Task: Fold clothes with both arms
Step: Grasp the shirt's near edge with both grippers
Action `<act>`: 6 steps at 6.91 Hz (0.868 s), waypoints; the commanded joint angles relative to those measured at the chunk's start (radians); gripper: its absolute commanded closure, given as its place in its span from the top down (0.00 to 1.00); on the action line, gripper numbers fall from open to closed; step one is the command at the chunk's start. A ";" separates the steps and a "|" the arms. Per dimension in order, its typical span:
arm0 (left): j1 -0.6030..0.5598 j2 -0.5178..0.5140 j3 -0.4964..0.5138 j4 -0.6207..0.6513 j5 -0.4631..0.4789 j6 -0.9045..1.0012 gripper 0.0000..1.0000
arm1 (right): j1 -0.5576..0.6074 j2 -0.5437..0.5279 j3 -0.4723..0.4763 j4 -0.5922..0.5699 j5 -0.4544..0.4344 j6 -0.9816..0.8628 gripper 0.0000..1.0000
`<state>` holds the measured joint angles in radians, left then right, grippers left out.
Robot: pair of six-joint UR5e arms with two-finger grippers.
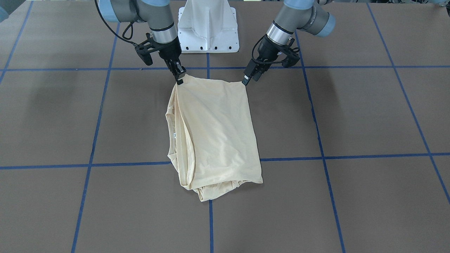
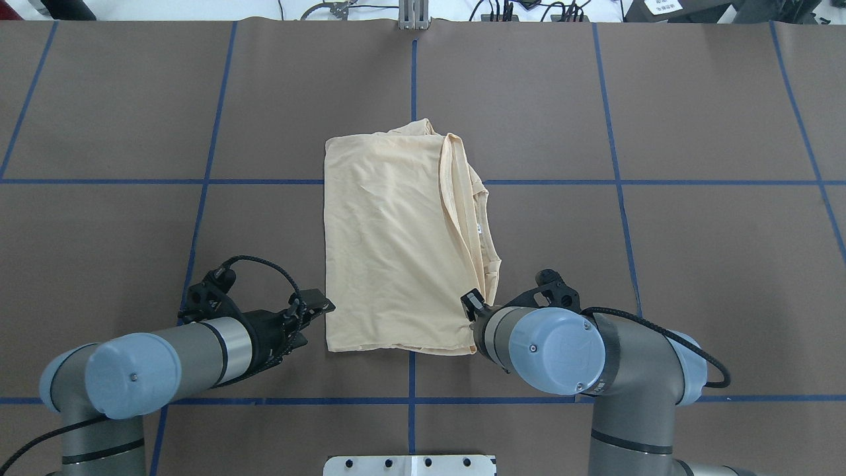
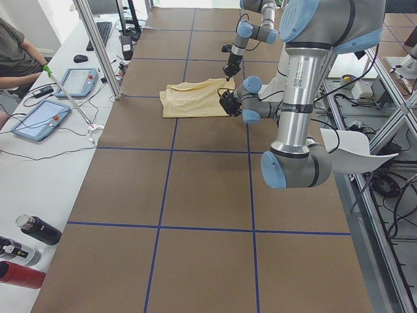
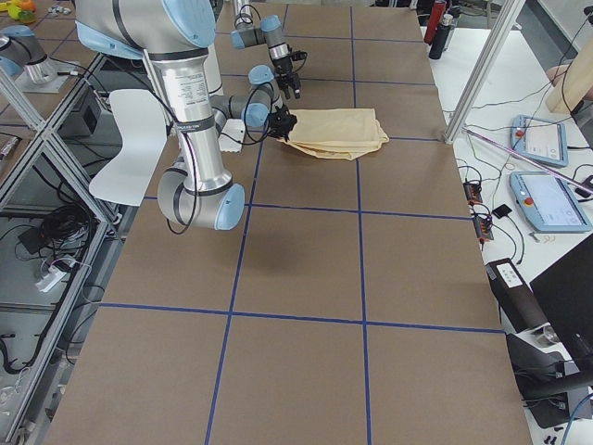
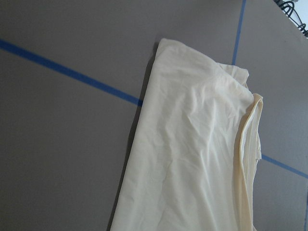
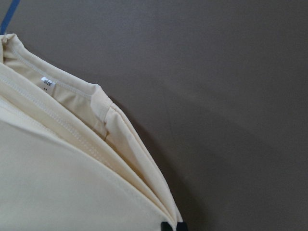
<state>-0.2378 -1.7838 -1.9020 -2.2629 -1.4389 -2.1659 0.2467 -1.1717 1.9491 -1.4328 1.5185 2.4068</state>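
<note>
The pale cream-yellow shirt [image 1: 214, 133] lies folded into a rough rectangle mid-table, also in the overhead view [image 2: 390, 251]. Its ribbed collar and small white neck label [image 6: 46, 83] sit along the edge on my right side. No print shows. My right gripper [image 1: 180, 79] is shut on the shirt's near corner, which rises slightly to it, and the layered edges run into its fingertips [image 6: 171, 226]. My left gripper [image 1: 251, 79] is open just beside the other near corner [image 2: 317, 322], holding nothing. The left wrist view shows the shirt [image 5: 192, 159] and the taped table around it.
The brown table cover carries a grid of blue tape lines [image 1: 211, 225]. The white pedestal base [image 1: 208, 26] stands between the arms. In the left side view a bench with tablets [image 3: 39, 117], bottles [image 3: 32, 228] and a seated person [image 3: 16, 52] runs along the left edge.
</note>
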 commanded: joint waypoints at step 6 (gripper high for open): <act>0.028 -0.065 0.069 0.075 0.023 -0.028 0.70 | -0.003 0.000 -0.001 0.000 0.000 0.000 0.00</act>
<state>-0.2104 -1.8516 -1.8364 -2.1879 -1.4159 -2.1935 0.2440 -1.1726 1.9482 -1.4323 1.5186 2.4068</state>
